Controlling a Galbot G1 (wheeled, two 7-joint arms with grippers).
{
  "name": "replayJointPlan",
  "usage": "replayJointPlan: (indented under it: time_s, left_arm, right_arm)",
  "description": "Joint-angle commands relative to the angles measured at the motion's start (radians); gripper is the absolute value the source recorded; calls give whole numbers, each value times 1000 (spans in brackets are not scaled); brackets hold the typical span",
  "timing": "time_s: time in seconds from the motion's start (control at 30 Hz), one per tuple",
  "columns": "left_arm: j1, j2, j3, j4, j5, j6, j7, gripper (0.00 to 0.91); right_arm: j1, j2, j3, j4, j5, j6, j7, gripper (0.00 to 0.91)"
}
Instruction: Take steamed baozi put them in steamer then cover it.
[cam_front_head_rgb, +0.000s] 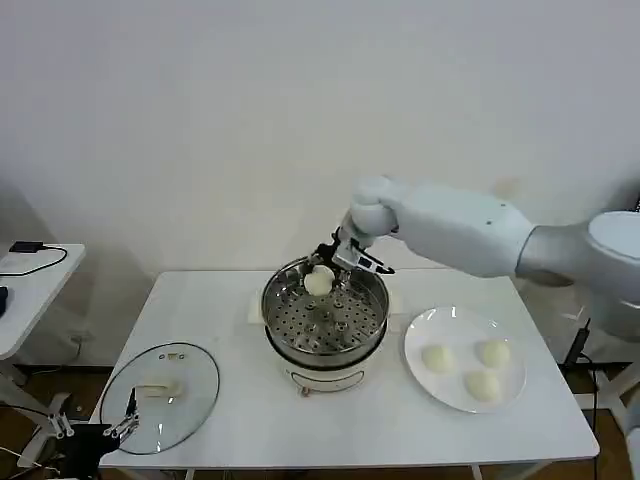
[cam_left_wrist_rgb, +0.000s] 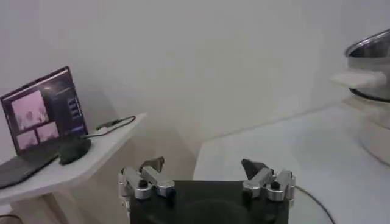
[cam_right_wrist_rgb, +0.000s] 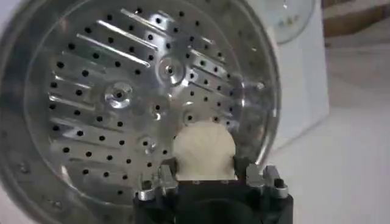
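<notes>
My right gripper (cam_front_head_rgb: 322, 275) is shut on one steamed baozi (cam_front_head_rgb: 318, 283), holding it over the back part of the steamer (cam_front_head_rgb: 325, 345). In the right wrist view that baozi (cam_right_wrist_rgb: 203, 150) sits between the jaws above the perforated tray (cam_right_wrist_rgb: 122, 91). Three more baozi (cam_front_head_rgb: 438, 357) (cam_front_head_rgb: 494, 352) (cam_front_head_rgb: 483, 385) lie on the white plate (cam_front_head_rgb: 425, 332) to the right of the steamer. The glass cover (cam_front_head_rgb: 160, 396) with its pale handle lies flat at the table's front left. My left gripper (cam_front_head_rgb: 125, 425) hangs open at the cover's near edge, also seen as the left gripper (cam_left_wrist_rgb: 207, 169).
A white side table (cam_front_head_rgb: 25, 280) with a black cable stands to the left; it carries a laptop (cam_left_wrist_rgb: 42, 115). The white work table (cam_front_head_rgb: 350, 420) has bare room in front of the steamer and between cover and steamer.
</notes>
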Motion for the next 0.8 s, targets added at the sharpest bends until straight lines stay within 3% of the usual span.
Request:
replayJointPlan:
  time_s: [0.03,0.37,0.6,0.63,0.7,0.8]
  left_arm:
    - [3,-1,1,2,0,-2,0,907]
    - [-1,-4,6,10,6,-5,-1,907]
    - [-1,-2,4,13,6,-5,-1,907]
    - [-2,-2,4,13,6,-5,-1,907]
    - [-2,-2,5,13,7,-5,-1,907]
    - [-3,-3,8,13,8,-5,-1,907]
  right_arm:
    - [-49,36,9,-87,-123,104,32,625]
    - [-96,89,86,-225,-295,185,83,625]
    - [-115,115,115,-268,-333,211,100,635]
    - [-117,116,116,-267,-334,212,103,685]
    - [-121,117,121,-264,-336,215,109,877]
    - [-116,115,121,-253,-332,218,109,907]
